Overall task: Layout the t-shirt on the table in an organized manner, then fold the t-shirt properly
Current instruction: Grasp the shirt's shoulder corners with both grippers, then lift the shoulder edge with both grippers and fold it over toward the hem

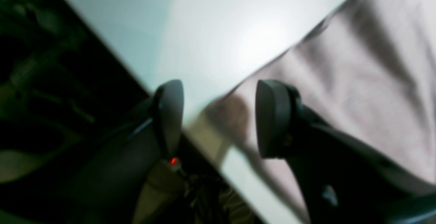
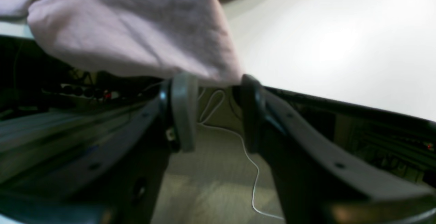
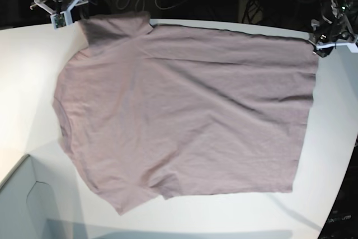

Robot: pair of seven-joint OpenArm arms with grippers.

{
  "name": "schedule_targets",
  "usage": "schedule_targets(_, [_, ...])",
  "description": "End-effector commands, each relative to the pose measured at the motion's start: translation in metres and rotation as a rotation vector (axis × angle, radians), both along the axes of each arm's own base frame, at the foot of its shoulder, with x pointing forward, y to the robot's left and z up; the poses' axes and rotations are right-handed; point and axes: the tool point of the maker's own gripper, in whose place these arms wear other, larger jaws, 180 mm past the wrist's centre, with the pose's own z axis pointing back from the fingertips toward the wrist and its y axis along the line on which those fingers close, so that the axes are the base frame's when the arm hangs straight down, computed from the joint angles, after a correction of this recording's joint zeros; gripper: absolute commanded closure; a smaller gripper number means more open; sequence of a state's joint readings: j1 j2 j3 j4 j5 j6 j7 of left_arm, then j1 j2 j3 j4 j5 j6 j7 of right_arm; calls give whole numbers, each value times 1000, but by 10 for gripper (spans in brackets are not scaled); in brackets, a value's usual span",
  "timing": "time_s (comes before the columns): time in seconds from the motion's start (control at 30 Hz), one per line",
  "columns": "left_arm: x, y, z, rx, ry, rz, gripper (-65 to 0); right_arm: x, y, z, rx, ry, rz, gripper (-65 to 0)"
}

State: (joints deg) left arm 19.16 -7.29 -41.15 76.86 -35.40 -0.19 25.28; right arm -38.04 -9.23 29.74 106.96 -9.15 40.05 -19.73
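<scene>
We see the t-shirt (image 3: 184,110) spread nearly flat across the white surface (image 3: 28,82) in the base view, filling most of it, with soft creases running over the body, one sleeve reaching toward 11 o'clock and the other toward 7 o'clock, while the straight hem lies along the 3 o'clock side. Our right claw (image 3: 60,5) sits at 11 o'clock, just off the far edge beside that upper sleeve; in its wrist view its fingers (image 2: 184,111) stand parted with a clear gap, and the sleeve's edge (image 2: 136,33) drapes just above their tips, though we cannot tell whether it touches them. Our left claw (image 3: 330,40) sits at 2 o'clock by the hem corner; in its wrist view it (image 1: 219,118) is spread wide and holds nothing, one finger over the dark space past the surface's edge, the other over the cloth (image 1: 357,81). A pale grey box corner (image 3: 22,205) shows at 7 o'clock.
</scene>
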Motion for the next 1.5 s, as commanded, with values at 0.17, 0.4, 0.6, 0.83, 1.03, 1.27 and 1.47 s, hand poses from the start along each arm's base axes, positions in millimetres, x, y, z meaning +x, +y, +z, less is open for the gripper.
schedule_targets(0.17, [6,7,3,17,-19,10,-190,7,-2,9,-5,-41,1,-237])
schedule_targets(0.4, [18,-19,-5,-8,-4,-75,-129,14,5,10,9,-57,16,-259])
schedule_targets(0.6, [22,-27,-6,-16,-3,-96,-6,34,6,13,16,-100,15,-376])
schedule_targets(0.83, [22,-28,-4,-12,-5,-105,0,36,8,-6,52,-71,-5,-396])
schedule_targets(1.03, [21,-28,-4,-15,-6,-102,0,30,9,-39,112,-7,-54,-394])
schedule_targets(1.27, [22,-28,7,7,-26,-117,0,34,13,-44,127,-4,-55,-391])
schedule_targets(1.47, [29,-28,29,46,-70,-143,0,36,13,-42,125,-11,-52,-219])
